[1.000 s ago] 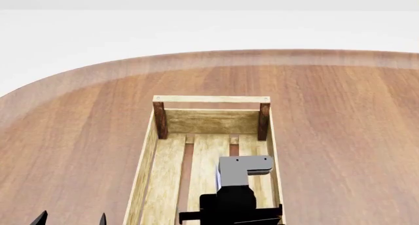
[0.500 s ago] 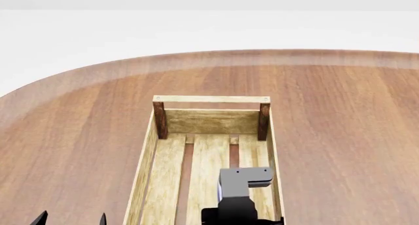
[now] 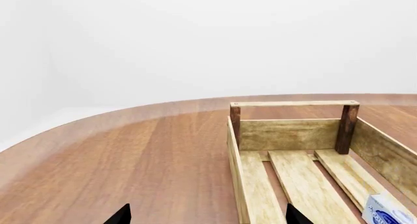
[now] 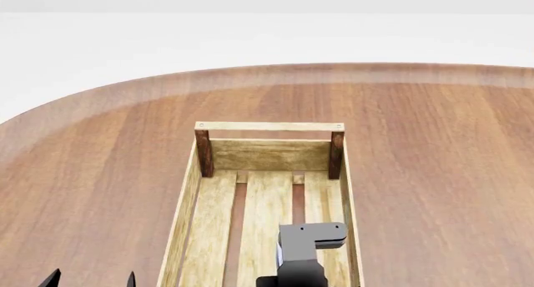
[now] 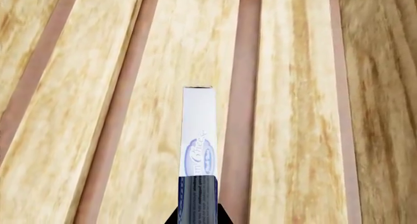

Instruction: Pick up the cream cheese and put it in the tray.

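The tray (image 4: 267, 126) is a long pale slatted crate with dark brown corner posts in the middle of the wooden table. My right gripper (image 4: 311, 240) is inside its near part. In the right wrist view the gripper (image 5: 198, 219) is shut on the cream cheese (image 5: 198, 136), seen edge-on, white and pale blue with a dark blue oval logo, just above the tray's slats (image 5: 300, 112). The box also shows in the left wrist view (image 3: 389, 212), within the tray (image 3: 293, 104). My left gripper (image 4: 92, 281) is open and empty, left of the tray; it also shows in its own view (image 3: 208, 219).
The round brown wooden table (image 4: 434, 149) stretches around the tray, with its curved far edge against a white background. The tray's far wall (image 4: 269, 154) stands between two brown posts.
My right gripper has moved back toward the near end of the tray and lower in the head view, still holding the box. The left gripper has not moved.
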{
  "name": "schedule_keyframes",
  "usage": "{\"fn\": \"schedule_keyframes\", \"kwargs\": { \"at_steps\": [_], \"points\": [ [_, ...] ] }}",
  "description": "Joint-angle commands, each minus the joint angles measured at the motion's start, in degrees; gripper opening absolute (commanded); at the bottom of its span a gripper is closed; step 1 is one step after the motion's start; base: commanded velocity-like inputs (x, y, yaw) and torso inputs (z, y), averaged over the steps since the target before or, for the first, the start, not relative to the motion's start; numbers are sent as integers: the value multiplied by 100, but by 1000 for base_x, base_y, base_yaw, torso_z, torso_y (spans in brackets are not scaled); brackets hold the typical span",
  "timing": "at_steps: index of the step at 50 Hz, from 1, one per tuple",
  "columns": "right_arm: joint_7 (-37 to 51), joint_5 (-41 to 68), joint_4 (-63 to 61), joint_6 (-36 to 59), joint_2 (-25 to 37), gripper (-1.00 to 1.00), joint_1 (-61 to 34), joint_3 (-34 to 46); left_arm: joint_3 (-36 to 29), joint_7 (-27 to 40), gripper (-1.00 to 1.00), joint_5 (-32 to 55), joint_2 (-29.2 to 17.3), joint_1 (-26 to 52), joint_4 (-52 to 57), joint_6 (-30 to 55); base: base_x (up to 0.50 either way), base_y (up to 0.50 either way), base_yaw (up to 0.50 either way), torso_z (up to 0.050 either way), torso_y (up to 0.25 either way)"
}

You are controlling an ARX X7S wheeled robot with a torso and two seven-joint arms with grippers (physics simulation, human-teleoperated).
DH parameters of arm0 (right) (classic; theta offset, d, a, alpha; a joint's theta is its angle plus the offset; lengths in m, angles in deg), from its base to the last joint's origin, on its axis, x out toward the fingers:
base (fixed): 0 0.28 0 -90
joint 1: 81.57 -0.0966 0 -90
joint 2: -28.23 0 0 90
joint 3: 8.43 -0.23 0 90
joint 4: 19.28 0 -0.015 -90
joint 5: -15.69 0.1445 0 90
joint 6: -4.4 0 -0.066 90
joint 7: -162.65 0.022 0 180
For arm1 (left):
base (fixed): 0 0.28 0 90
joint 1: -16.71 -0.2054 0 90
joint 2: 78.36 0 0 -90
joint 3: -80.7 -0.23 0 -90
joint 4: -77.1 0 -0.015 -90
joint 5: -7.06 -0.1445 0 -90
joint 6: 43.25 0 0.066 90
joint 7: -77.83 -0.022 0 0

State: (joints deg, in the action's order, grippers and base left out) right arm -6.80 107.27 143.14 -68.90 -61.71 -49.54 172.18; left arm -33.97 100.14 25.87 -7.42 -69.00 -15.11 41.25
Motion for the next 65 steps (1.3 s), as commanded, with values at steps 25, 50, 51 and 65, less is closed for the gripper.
{"fn": "schedule_keyframes", "kwargs": {
  "at_steps": [25, 50, 51, 65],
  "points": [
    [-130, -105, 10, 141, -6, -100, 87, -46, -35, 27, 100, 25, -25, 10, -5, -18, 0, 0, 0, 0, 0],
    [-219, -119, -1, 266, -6, -100, 183, -46, -59, 50, 100, 48, -41, 21, 1, -11, 0, 0, 0, 0, 0],
    [-219, -119, -1, 266, -6, -100, 183, -46, -60, 53, 100, 50, -43, 17, 12, -7, 0, 0, 0, 0, 0],
    [-219, -119, -1, 266, -6, -100, 183, -46, -75, 66, 100, 57, -58, 9, 23, -13, 0, 0, 0, 0, 1]
  ]
}}
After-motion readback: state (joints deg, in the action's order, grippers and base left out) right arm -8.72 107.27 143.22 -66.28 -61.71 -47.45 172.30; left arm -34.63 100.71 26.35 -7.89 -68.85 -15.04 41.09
